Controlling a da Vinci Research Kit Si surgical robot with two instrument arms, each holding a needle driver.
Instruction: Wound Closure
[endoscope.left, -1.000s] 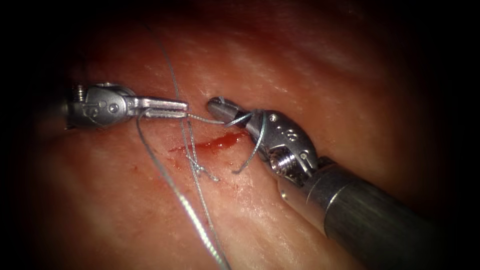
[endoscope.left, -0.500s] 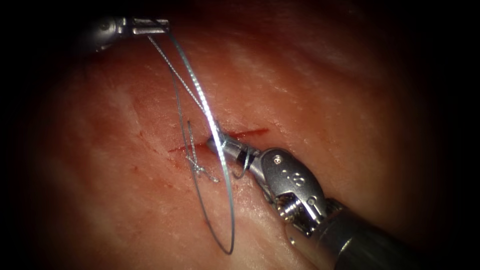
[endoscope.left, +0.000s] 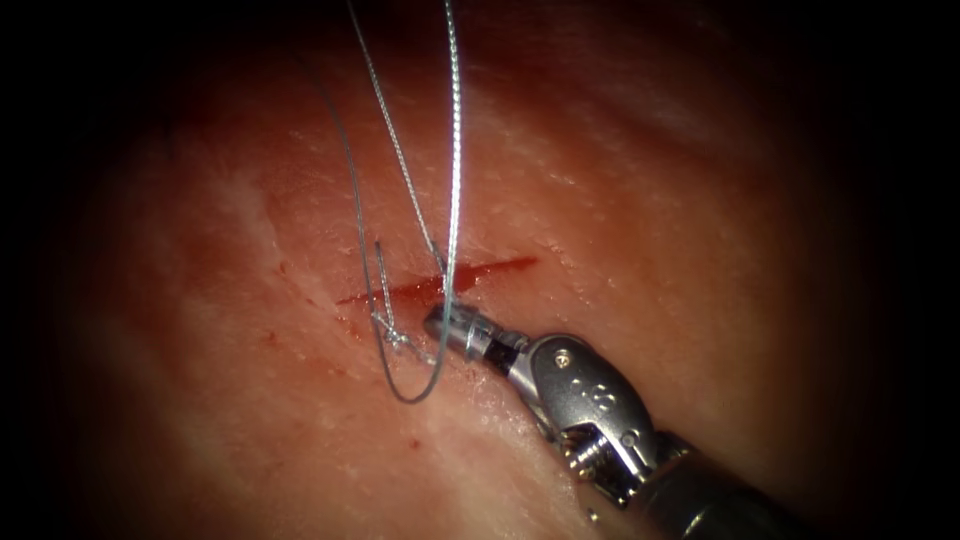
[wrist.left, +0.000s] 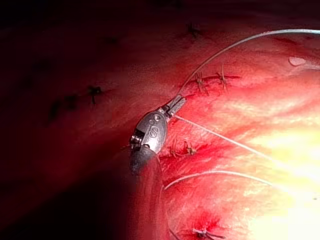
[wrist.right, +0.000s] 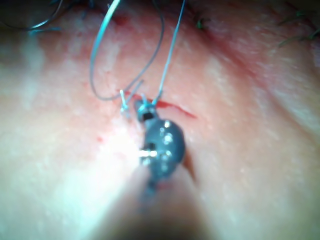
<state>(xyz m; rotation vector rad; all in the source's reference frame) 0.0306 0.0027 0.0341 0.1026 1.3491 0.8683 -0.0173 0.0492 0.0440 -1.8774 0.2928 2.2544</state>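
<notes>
My right tool (endoscope.left: 452, 328) comes in from the lower right and lies low over the tissue (endoscope.left: 650, 200), its tip just below the cut (endoscope.left: 440, 285), near the cut's middle. Its jaws are pressed together, pinching the thread (endoscope.left: 455, 150) close to where the strands meet the wound. From that spot two strands rise steeply to the upper edge of the endoscope view. A thinner strand runs down on the left of them, curves into a loose loop lying on the tissue below the cut, and comes back up to my tip. A small knot with short cut ends (endoscope.left: 395, 335) sits on the tissue just left of my jaws, under the left part of the cut. Red fluid (endoscope.left: 415, 291) fills the cut's left half.

In the right wrist view the right tool (wrist.right: 142, 111) meets the thread (wrist.right: 170, 55) at the cut (wrist.right: 172, 107).

In the left wrist view my left tool (wrist.left: 176, 104) shows with thread (wrist.left: 225, 50) running off its tip.

The needle I cannot make out.
</notes>
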